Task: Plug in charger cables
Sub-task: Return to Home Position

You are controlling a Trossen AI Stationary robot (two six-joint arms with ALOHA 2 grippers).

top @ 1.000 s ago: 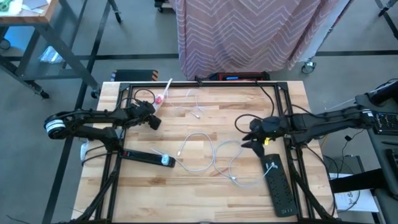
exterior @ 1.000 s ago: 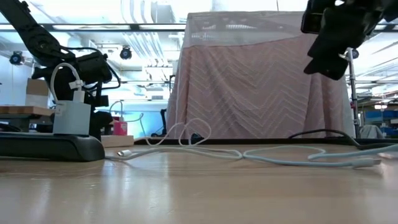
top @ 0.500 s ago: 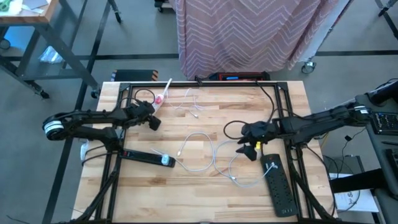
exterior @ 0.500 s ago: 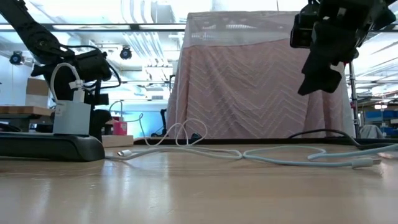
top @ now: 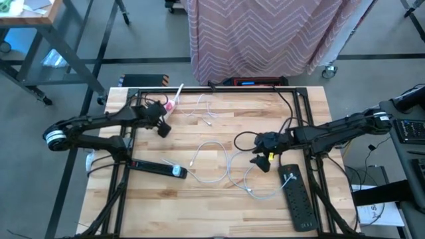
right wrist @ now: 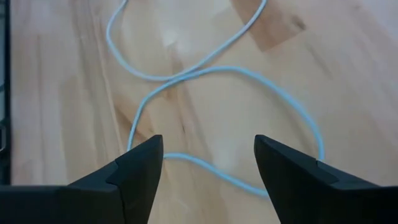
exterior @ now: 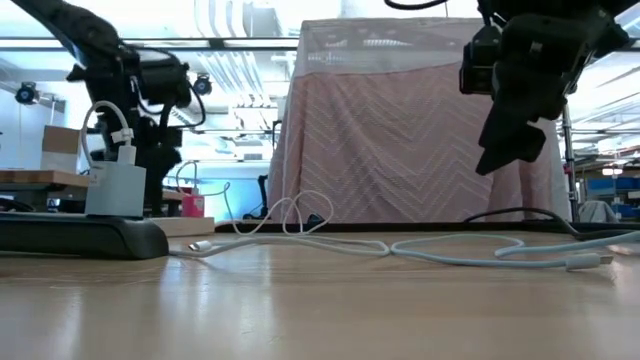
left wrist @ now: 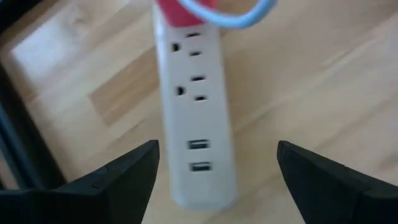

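Holding the left gripper at centre-left of the high view, jaws spread wide and empty, just over the white power strip, with the red-pink plug block seated in a socket at its far end and a pale cord looping from it. Lower left, a black power strip carrying a light-blue plug block. Across mid-frame, loose loops of the charger cables flat on the table. Right of centre, poising the right gripper above those loops, jaws likewise spread, gripping nothing. Looks like plugging done and only the retreat left. Risk on the way out: catching a loop on a low finger of the right gripper and dragging a connector loose, or clipping the white strip with the left gripper and levering the red-pink block out of its socket.
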